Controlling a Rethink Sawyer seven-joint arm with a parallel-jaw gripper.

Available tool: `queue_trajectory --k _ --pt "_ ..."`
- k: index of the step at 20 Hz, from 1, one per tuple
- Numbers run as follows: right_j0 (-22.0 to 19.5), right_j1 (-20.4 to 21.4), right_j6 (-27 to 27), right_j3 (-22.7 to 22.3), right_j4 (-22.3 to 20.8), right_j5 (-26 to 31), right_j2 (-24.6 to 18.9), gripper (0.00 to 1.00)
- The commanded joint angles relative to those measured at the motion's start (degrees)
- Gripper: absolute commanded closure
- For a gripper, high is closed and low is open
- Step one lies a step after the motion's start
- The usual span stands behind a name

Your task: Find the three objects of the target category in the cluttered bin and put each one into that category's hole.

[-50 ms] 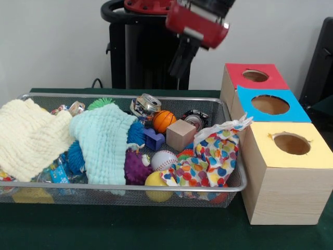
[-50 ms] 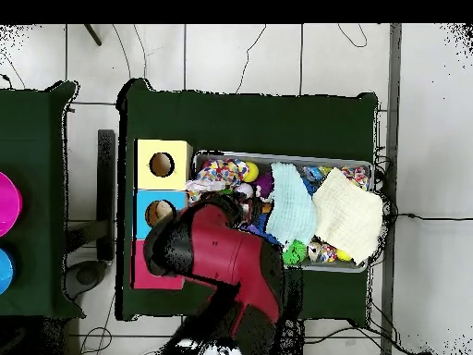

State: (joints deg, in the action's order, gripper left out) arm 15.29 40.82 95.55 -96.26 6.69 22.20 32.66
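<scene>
A wire mesh bin (image 1: 229,183) holds a jumble of things. An orange basketball (image 1: 164,121), a baseball (image 1: 164,159) and a yellow ball (image 1: 157,180) lie near its middle. A wooden cube (image 1: 180,134) and a blue block (image 1: 154,139) sit between them. Two dented cans (image 1: 144,105) (image 1: 195,119) rest at the back. To the right stand three boxes with holes: red (image 1: 254,76), blue (image 1: 270,105) and yellow (image 1: 291,144). My gripper (image 1: 178,67) hangs black and tilted above the bin's back edge, touching nothing. In the overhead view the red arm (image 2: 222,263) hides it.
A cream cloth (image 1: 30,136), a mint cloth (image 1: 106,141) and a dotted cloth (image 1: 214,154) cover parts of the bin. Purple (image 1: 136,168), blue (image 1: 77,156) and green (image 1: 101,102) spiky balls poke out. From above, the bin (image 2: 362,166) lies beside the yellow box (image 2: 162,165).
</scene>
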Motion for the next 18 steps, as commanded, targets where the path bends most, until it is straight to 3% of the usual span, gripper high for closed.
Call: queue_trajectory --k 1,5,9,13,18 --pt "0.67 13.16 2.87 -16.14 -3.39 6.67 -3.55 1.0" --pt "0.93 14.13 6.8 -22.15 -3.4 -0.09 -4.99 1.0" --pt "-1.93 13.24 9.48 -28.89 -2.62 -9.28 -9.83 1.0" --pt "1.0 11.25 12.4 -31.68 -3.82 -13.67 -8.23 1.0" --pt "1.06 11.7 11.27 -36.7 -4.4 -17.12 -8.32 1.0"
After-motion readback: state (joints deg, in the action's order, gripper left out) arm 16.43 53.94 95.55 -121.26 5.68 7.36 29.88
